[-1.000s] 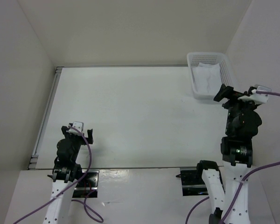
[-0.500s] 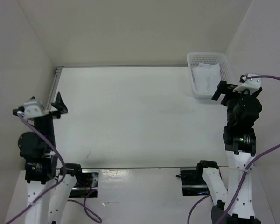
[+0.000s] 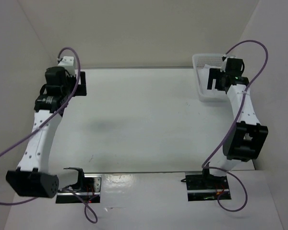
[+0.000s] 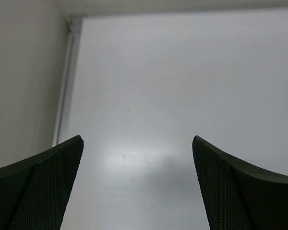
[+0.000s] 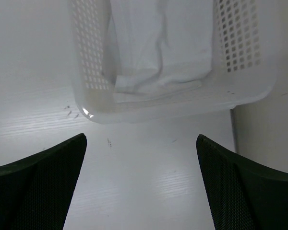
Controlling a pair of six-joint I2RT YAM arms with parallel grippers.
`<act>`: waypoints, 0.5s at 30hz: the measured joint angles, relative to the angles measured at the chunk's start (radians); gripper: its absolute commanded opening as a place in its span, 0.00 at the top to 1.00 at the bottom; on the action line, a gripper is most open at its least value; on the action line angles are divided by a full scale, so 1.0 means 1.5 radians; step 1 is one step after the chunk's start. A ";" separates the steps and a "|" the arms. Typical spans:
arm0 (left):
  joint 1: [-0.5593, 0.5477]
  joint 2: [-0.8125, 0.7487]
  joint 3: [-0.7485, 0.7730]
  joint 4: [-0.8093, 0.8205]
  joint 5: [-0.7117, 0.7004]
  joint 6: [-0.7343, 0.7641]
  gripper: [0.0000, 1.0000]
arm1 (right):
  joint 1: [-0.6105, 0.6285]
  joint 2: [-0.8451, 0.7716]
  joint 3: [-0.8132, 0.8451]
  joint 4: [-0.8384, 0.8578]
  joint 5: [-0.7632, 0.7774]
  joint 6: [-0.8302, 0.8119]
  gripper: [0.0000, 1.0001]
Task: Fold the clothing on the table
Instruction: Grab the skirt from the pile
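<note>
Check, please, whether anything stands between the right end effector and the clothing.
Only the basket: the clothing lies inside it, behind its near mesh wall as the open right end effector faces it. The basket's top is open; nothing covers the cloth.

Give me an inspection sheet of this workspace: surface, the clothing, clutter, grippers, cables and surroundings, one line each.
Surface: table matte white, with a few small dark specks near the basket.
Job's things: clothing crumpled inside the basket, not laid out on the table.
Clutter: basket, white mesh, at the far right corner.
Grippers: left gripper open, empty, over the far left corner; right gripper open, empty, just short of the basket.
Cables: purple cables loop from each wrist.
Surroundings: white walls; metal rail along the left edge.
</note>
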 measured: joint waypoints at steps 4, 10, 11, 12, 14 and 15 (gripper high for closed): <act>0.012 0.156 0.000 -0.046 0.034 0.000 0.00 | -0.015 0.100 0.029 -0.029 -0.004 0.000 0.01; 0.025 0.243 -0.061 -0.061 0.060 0.003 0.00 | -0.040 0.230 0.167 -0.026 -0.009 0.004 0.03; 0.026 0.239 -0.070 -0.066 0.060 0.003 0.00 | -0.042 0.245 0.183 -0.025 -0.009 0.005 0.04; 0.027 0.234 -0.076 -0.064 0.061 0.003 0.00 | -0.045 0.264 0.207 -0.026 -0.009 0.006 0.05; 0.030 0.216 -0.083 -0.057 0.062 0.003 0.00 | -0.048 0.297 0.245 -0.028 -0.009 0.006 0.06; 0.030 0.202 -0.088 -0.050 0.062 0.003 0.00 | -0.048 0.320 0.274 -0.025 -0.009 0.008 0.06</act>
